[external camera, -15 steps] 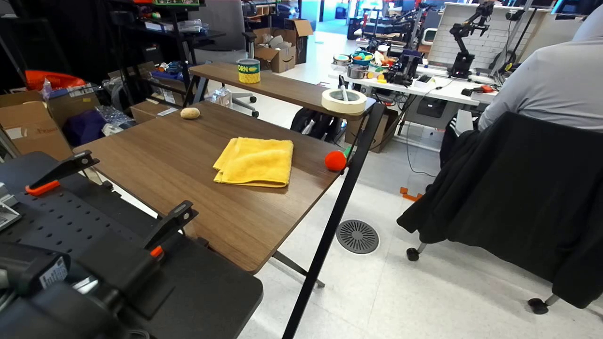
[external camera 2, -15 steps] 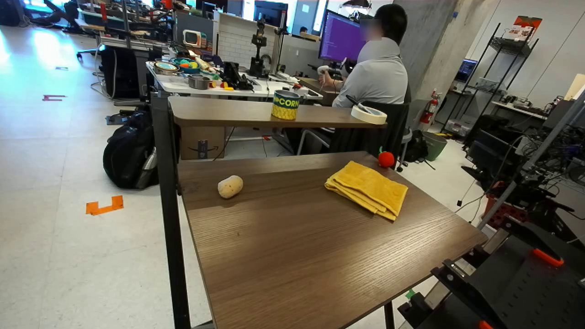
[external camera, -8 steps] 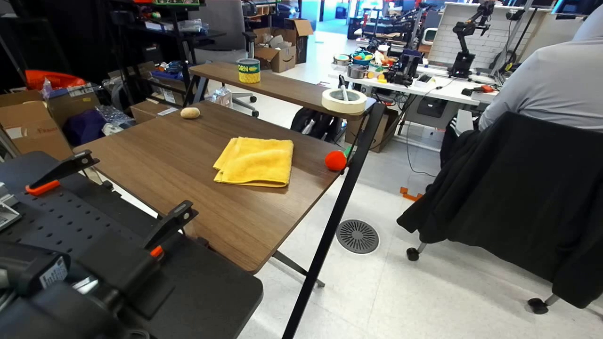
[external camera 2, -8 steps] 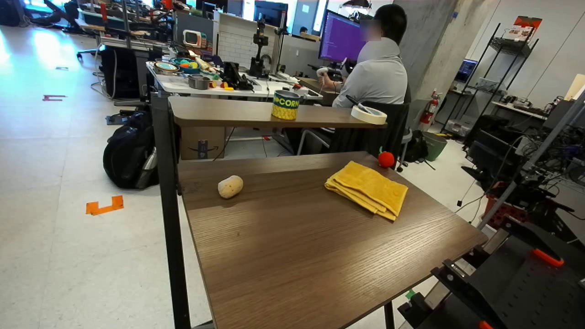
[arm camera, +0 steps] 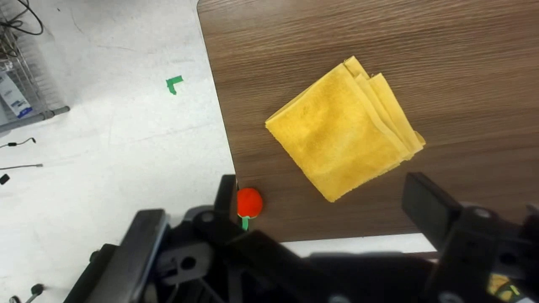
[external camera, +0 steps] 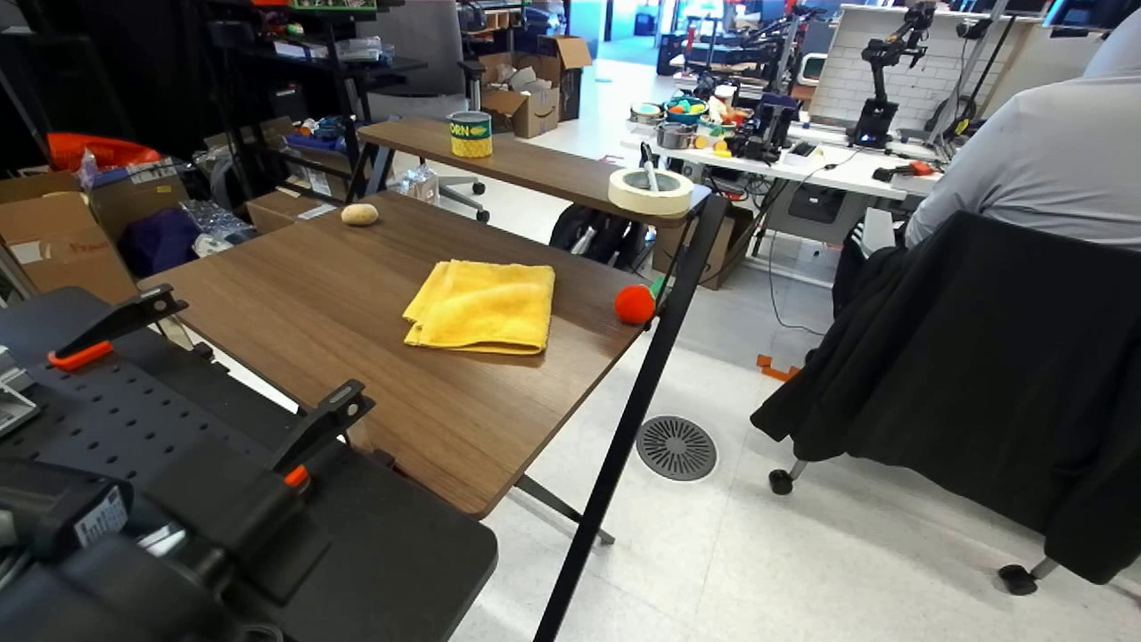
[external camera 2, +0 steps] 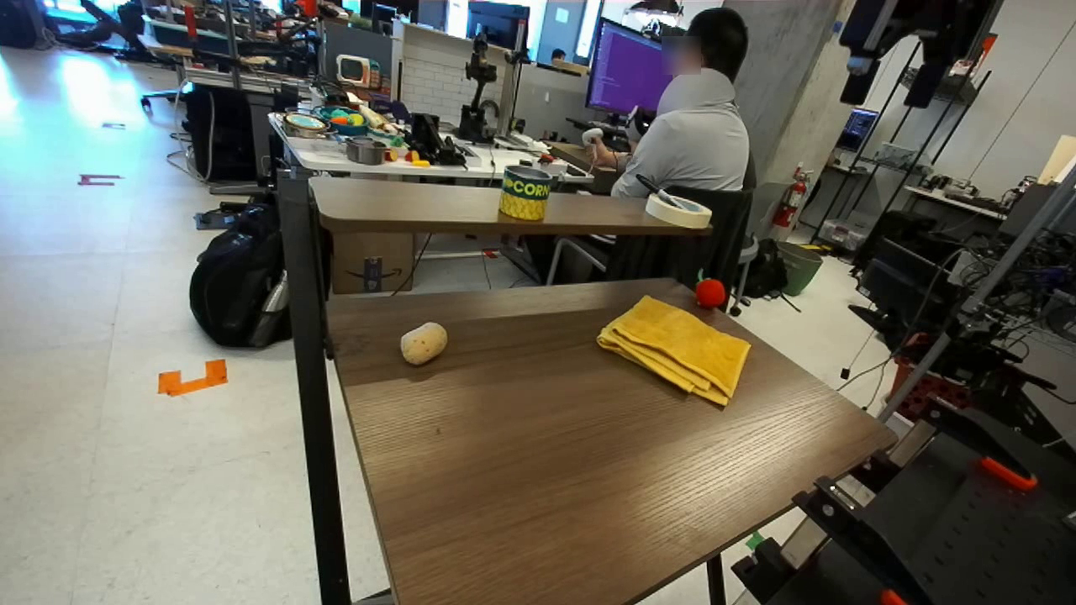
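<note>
My gripper (external camera 2: 892,88) hangs spread wide; in my wrist view the folded yellow cloth (arm camera: 341,132), nearly square with sides running diagonally, points one corner toward the bottom.

In an exterior view, glossy pale floor tiles (external camera 2: 101,470) run down the left, glaring with light at the far end. A smooth grey concrete pillar (external camera 2: 790,84) rises far right, left of a flat white wall (external camera 2: 1038,118). A brown wood-grain tabletop (external camera 2: 546,470) spreads near.
</note>
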Available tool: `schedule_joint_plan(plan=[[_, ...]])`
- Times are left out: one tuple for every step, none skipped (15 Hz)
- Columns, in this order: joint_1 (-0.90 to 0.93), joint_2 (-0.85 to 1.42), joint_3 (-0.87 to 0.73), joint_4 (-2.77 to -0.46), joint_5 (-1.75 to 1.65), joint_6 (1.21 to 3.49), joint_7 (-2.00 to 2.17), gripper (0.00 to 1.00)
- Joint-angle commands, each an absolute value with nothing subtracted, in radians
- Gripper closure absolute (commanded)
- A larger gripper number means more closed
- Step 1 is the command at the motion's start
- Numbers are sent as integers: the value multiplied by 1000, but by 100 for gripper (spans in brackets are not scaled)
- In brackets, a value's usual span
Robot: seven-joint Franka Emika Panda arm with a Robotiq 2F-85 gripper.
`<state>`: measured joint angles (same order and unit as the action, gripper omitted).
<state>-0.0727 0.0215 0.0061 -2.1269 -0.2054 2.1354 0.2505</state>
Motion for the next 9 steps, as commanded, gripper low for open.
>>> schedule_joint_plan(plan=[[-56, 32, -11, -2115, -204, 2134, 253, 0], [-56, 32, -10, -2110, -204, 2134, 255, 0], [-56, 29, -10, -2106, -204, 2134, 255, 0], [-56, 27, -10, -2104, -204, 2134, 255, 0], [-57, 31, -10, -2123, -172, 2177, 254, 0], [-56, 54, -10, -2121, -163, 2179, 251, 0], [-54, 97, -9, -2114, -155, 2195, 268, 0], [-52, 141, -10, -2111, -153, 2230, 287, 0], [-51, 197, -12, -2093, -146, 2270, 309, 0]])
